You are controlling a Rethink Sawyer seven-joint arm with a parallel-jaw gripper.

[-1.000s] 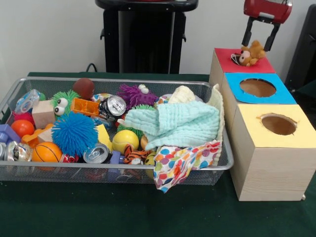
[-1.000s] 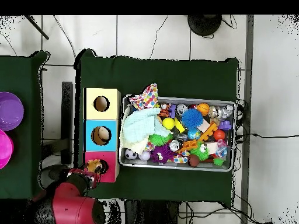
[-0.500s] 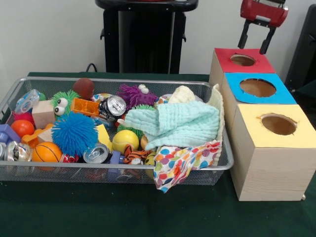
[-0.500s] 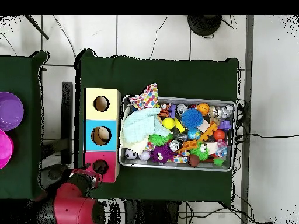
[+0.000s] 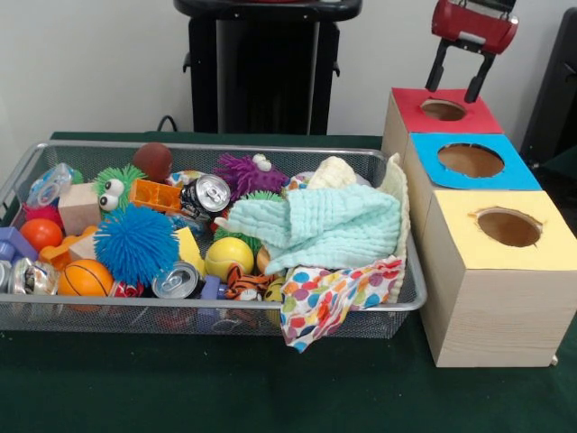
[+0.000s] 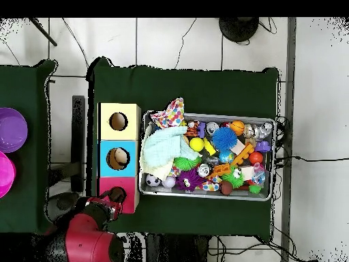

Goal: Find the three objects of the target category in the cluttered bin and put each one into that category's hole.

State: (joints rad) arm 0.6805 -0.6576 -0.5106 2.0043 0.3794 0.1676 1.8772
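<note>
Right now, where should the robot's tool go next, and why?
Probably across toward the bin to look for another toy. The tool hangs open and empty above the red-surrounded hole, and nothing sits on that hole, so there is nothing more to do at the box. The bin is full of toys, such as the small striped tiger near the front rim.

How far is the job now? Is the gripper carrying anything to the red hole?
The gripper is open and empty above the red hole, so nothing is in hand. What lies inside the hole cannot be seen. The bin is still full of toys, cans and cloths, so searching it again is left.
</note>
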